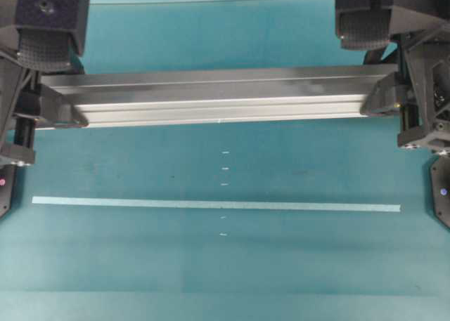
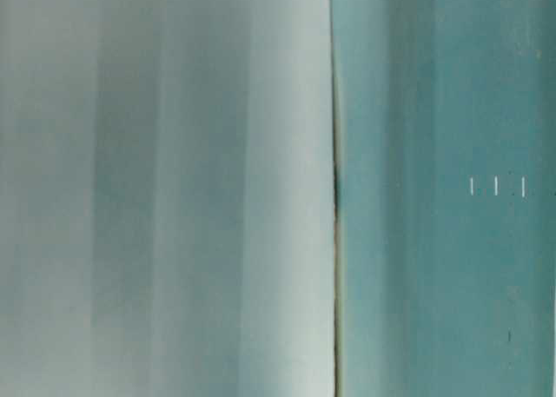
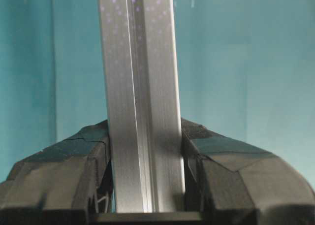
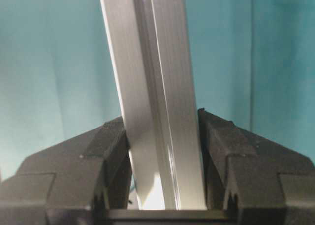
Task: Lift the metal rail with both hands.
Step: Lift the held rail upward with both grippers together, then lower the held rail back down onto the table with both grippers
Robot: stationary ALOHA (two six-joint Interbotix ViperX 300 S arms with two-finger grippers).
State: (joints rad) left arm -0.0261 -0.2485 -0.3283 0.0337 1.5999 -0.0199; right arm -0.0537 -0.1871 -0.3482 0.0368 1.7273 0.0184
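The metal rail [image 1: 218, 96] runs level across the top of the overhead view, well beyond the pale tape strip [image 1: 216, 205] on the teal table [image 1: 225, 265]. Judging by how large it looms over the table, it is already in the air. The left gripper [image 3: 145, 158] pinches one end, its jaws pressed against both sides; the right gripper [image 4: 165, 156] pinches the other likewise. The lift looks under way. Next calls for raising both ends evenly so the rail stays level.

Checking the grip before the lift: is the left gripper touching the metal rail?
Touching. The left wrist view shows the left gripper with both fingers pressed against the metal rail.
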